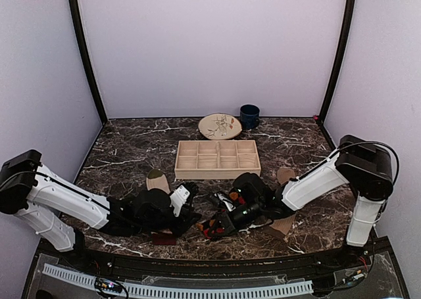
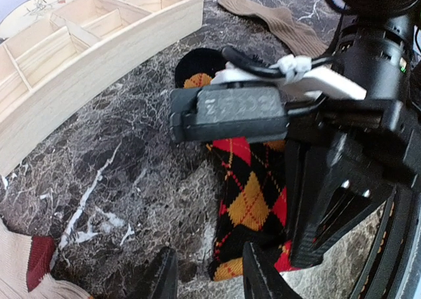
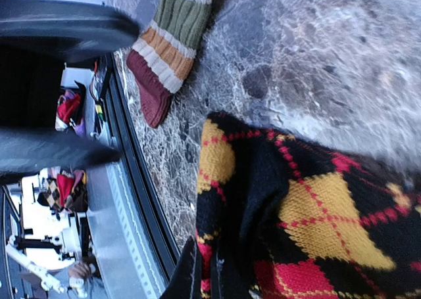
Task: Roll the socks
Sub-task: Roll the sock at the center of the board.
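Observation:
The black argyle sock [image 2: 253, 200] lies crumpled on the marble near the front edge, also seen in the top view [image 1: 222, 221]. My right gripper [image 3: 209, 273] is shut on a fold of its edge [image 3: 302, 207]. My left gripper [image 2: 210, 279] faces it from the left, open, with the sock's end lying just inside its right finger [image 2: 260, 273]. The striped sock [image 3: 171, 29] lies partly under my left arm, its maroon toe [image 1: 164, 238] showing. The tan ribbed sock [image 2: 283, 23] lies flat beyond my right arm [image 1: 309, 184].
A wooden compartment tray [image 1: 217, 158] stands behind the socks, with a patterned plate [image 1: 220, 125] and a dark blue mug [image 1: 249, 116] further back. The table's black front rim [image 3: 141, 200] runs close to the argyle sock.

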You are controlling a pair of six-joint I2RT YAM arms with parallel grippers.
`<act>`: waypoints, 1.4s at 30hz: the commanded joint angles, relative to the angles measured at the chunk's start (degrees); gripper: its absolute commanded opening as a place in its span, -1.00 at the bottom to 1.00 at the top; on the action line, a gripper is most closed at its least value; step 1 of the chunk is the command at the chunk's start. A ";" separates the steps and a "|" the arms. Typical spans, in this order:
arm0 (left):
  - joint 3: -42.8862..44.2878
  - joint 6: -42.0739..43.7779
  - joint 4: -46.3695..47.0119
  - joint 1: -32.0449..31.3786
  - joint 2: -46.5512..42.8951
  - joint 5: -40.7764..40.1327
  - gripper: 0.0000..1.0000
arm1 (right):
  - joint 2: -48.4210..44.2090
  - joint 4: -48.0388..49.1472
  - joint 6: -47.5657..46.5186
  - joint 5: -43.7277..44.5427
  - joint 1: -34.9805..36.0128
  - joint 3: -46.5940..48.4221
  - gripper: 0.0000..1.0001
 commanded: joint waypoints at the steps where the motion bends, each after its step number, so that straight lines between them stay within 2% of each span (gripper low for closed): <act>1: -1.87 4.39 -6.10 -0.27 0.32 -5.01 -0.26 | -4.37 4.23 3.10 0.85 0.42 -4.32 -0.96; 10: -1.22 6.61 -4.79 -0.63 0.21 -2.00 -0.26 | -9.59 9.84 9.90 4.05 -0.39 -11.53 -0.96; 23: 1.61 9.32 -5.72 -2.28 1.81 -0.44 -0.25 | -3.88 21.58 16.87 1.34 -3.71 -16.47 -0.96; 31: 4.52 10.73 -7.25 -3.43 3.63 -0.37 -0.22 | -0.70 21.43 16.69 0.72 -3.62 -14.76 -0.94; 42: 11.78 10.25 -11.58 -4.41 14.61 -3.69 -0.23 | -1.63 17.60 14.57 2.09 -3.27 -13.81 -0.93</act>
